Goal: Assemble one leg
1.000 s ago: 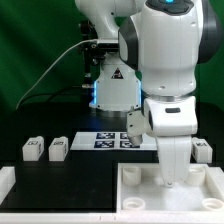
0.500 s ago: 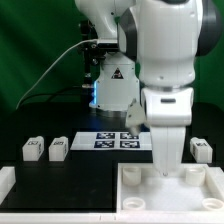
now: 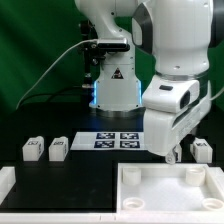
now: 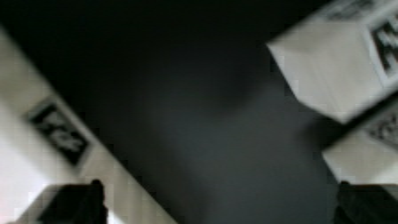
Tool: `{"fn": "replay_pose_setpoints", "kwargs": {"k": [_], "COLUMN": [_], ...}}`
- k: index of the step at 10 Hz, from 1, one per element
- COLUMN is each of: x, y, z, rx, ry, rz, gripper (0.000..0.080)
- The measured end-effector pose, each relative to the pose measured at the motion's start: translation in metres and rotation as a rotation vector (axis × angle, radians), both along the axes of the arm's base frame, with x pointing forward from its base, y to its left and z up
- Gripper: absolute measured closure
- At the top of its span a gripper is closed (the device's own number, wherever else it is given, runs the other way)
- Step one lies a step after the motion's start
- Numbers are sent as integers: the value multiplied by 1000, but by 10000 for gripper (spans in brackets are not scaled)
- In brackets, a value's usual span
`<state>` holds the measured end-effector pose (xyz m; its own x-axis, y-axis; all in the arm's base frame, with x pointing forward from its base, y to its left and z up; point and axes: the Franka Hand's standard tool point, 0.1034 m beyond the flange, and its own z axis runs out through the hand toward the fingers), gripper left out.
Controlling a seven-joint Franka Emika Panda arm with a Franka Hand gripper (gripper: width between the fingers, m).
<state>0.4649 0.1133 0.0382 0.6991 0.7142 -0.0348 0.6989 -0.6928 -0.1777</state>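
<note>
Four small white legs with marker tags are on the black table: two at the exterior view's left (image 3: 33,149) (image 3: 58,149) and two at the right (image 3: 202,150), one partly hidden by the gripper. The large white tabletop (image 3: 150,196) lies in front, with corner sockets. My gripper (image 3: 171,156) hangs just above the table behind the tabletop's far edge, left of the rightmost leg. In the wrist view the gripper (image 4: 217,205) is open and empty, its dark fingertips (image 4: 71,204) wide apart. Two white tagged blocks (image 4: 342,55) (image 4: 368,150) show blurred ahead of it.
The marker board (image 3: 112,140) lies flat on the table behind the gripper. The arm's base and a lit box (image 3: 112,85) stand at the back. A white strip with a tag (image 4: 54,125) runs along one side of the wrist view; I cannot tell what it is.
The gripper has lifted off the tabletop's far part, moved back and toward the exterior view's right, and the arm now leans that way. The legs have not moved.
</note>
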Motion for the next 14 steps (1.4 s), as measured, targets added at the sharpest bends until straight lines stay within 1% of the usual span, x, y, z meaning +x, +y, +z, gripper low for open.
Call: {"fn": "replay_pose_setpoints", "kwargs": {"k": [2, 3, 4, 5, 6, 7, 8, 9, 10, 11, 12, 13, 14], "x": [0, -2, -12, -24, -32, -35, -35, -37, -37, -41, -46, -51, -52], "y": [0, 4, 15, 31, 47, 56, 56, 54, 55, 53, 53, 57, 62], "z": [0, 0, 2, 5, 5, 0, -4, -4, -3, -3, 1, 5, 7], "rx": [-17, -35, -67, -91, -121, -126, -113, -130, -135, -162, -230, -304, -366], "ry": [13, 29, 45, 46, 61, 58, 43, 67, 75, 114, 219, 333, 442], "rz": [-121, -281, -460, -543, -684, -748, -749, -735, -729, -714, -694, -674, -646], "gripper": [151, 151, 151, 151, 151, 151, 151, 151, 151, 151, 151, 151, 151]}}
